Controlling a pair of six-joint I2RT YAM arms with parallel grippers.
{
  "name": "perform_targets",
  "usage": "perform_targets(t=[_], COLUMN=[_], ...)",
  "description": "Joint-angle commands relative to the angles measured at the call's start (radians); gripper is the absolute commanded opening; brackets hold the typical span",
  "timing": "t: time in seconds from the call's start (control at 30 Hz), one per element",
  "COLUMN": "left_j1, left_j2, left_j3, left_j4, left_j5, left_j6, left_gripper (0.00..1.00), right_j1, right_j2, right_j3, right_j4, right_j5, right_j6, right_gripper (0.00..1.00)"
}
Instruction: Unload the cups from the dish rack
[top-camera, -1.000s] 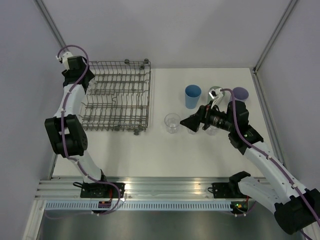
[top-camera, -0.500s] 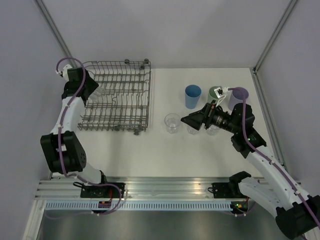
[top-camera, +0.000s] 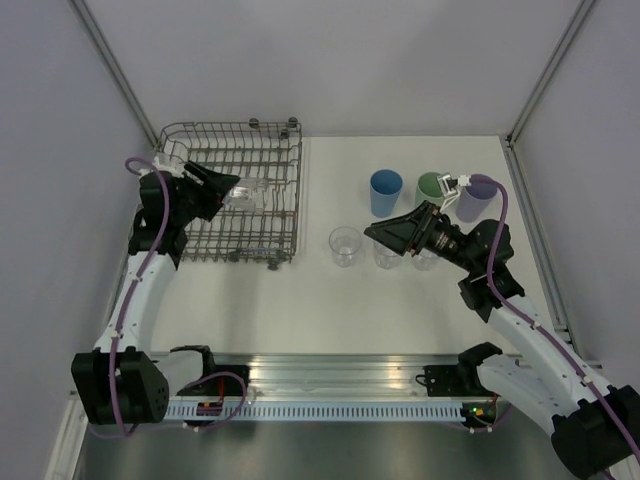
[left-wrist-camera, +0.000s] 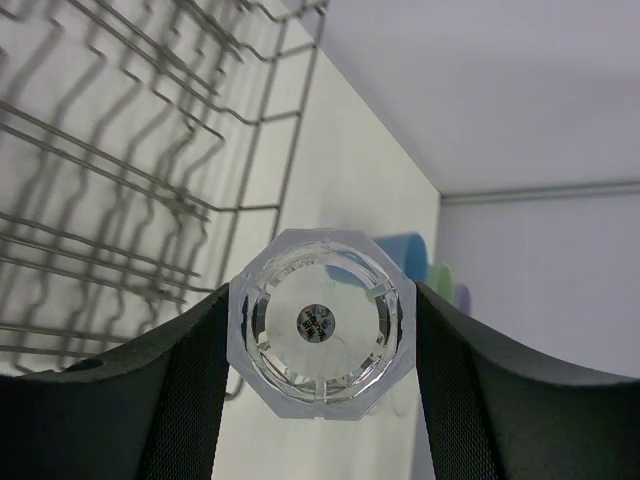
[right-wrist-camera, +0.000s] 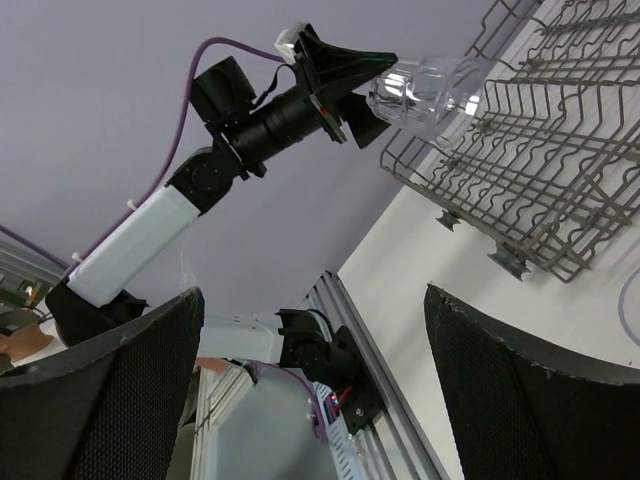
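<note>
My left gripper (top-camera: 228, 189) is shut on a clear cup (top-camera: 247, 193) and holds it on its side above the dish rack (top-camera: 296, 205). In the left wrist view the cup's base (left-wrist-camera: 322, 325) fills the gap between both fingers, with the rack (left-wrist-camera: 150, 150) below. My right gripper (top-camera: 386, 234) is open and empty, hovering over two clear cups (top-camera: 388, 257) on the table. A blue cup (top-camera: 386, 192), a green cup (top-camera: 431, 184), a purple cup (top-camera: 477, 197) and another clear cup (top-camera: 345, 246) stand on the table. The right wrist view shows the held cup (right-wrist-camera: 430, 90).
The rack (right-wrist-camera: 540, 170) fills the table's far left, and no other cups show in it. The standing cups cluster right of centre. Grey walls enclose the table on three sides. A metal rail (top-camera: 330, 375) runs along the near edge.
My left arm has swung from the rack's far-left corner toward its middle, lifting a clear cup out above the tines. My right gripper has shifted only slightly and stays open.
</note>
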Motion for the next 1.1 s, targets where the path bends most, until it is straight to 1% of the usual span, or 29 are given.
perform_targets(t=[0.0,0.03,0.07,0.1,0.17,0.2,0.27,0.3,0.33,0.37,0.4,0.43,0.57,0.67,0.83,0.93,0.97,1.03,1.07], left_j1=[-0.066,-0.081,-0.101,-0.150,-0.201,-0.254,-0.300,-0.352,-0.379,-0.402,-0.449,-0.472,-0.581,-0.642,-0.701,-0.730,-0.742,-0.764,-0.781], left_j2=[-0.061,-0.068,-0.076,-0.097,-0.116,-0.136,-0.167,-0.203,-0.220,-0.239,-0.257,-0.280,-0.296,-0.276,-0.233,-0.211,-0.210,-0.211,-0.213], left_j3=[-0.083,-0.103,-0.117,-0.141,-0.161,-0.170,-0.213,-0.227,-0.239,-0.259,-0.270,-0.279,-0.296,-0.292,-0.288,-0.293,-0.296,-0.295,-0.293], left_j4=[0.226,0.263,0.286,0.324,0.342,0.369,0.403,0.411,0.408,0.402,0.400,0.400,0.403,0.428,0.484,0.527,0.536,0.538,0.538], left_j5=[0.220,0.249,0.253,0.247,0.225,0.212,0.160,0.129,0.059,0.028,-0.006,-0.061,-0.143,-0.189,-0.220,-0.220,-0.221,-0.249,-0.256], left_j6=[-0.197,-0.252,-0.274,-0.292,-0.331,-0.346,-0.390,-0.403,-0.415,-0.418,-0.424,-0.430,-0.441,-0.440,-0.463,-0.486,-0.492,-0.495,-0.495], left_gripper=[0.02,0.02,0.02,0.02,0.02,0.02,0.02,0.02,0.02,0.02,0.02,0.02,0.02,0.02,0.02,0.02,0.02,0.02,0.02], right_j1=[-0.003,-0.003,-0.001,-0.003,-0.001,-0.001,0.000,0.000,0.005,0.008,0.011,0.019,0.054,0.105,0.184,0.204,0.206,0.204,0.207], right_j2=[-0.011,-0.009,-0.008,-0.006,-0.007,-0.006,-0.009,-0.012,-0.014,-0.015,-0.017,-0.017,0.003,0.014,0.038,0.045,0.046,0.045,0.046], right_j3=[-0.002,-0.008,-0.013,-0.019,-0.042,-0.048,-0.071,-0.075,-0.083,-0.086,-0.086,-0.086,-0.076,-0.063,-0.040,-0.034,-0.030,-0.023,-0.025], right_j4=[0.083,0.083,0.085,0.086,0.094,0.100,0.130,0.143,0.152,0.155,0.155,0.157,0.167,0.166,0.161,0.158,0.143,0.128,0.131], right_j5=[-0.003,0.000,0.003,0.006,0.026,0.029,0.032,0.032,0.033,0.037,0.038,0.040,0.037,0.061,0.101,0.116,0.124,0.136,0.144], right_j6=[0.022,0.022,0.022,0.022,0.028,0.031,0.047,0.050,0.048,0.042,0.037,0.031,0.018,-0.005,-0.042,-0.065,-0.078,-0.097,-0.101], right_gripper=[0.94,0.94,0.93,0.92,0.89,0.88,0.86,0.86,0.86,0.85,0.84,0.84,0.78,0.74,0.61,0.60,0.57,0.56,0.54])
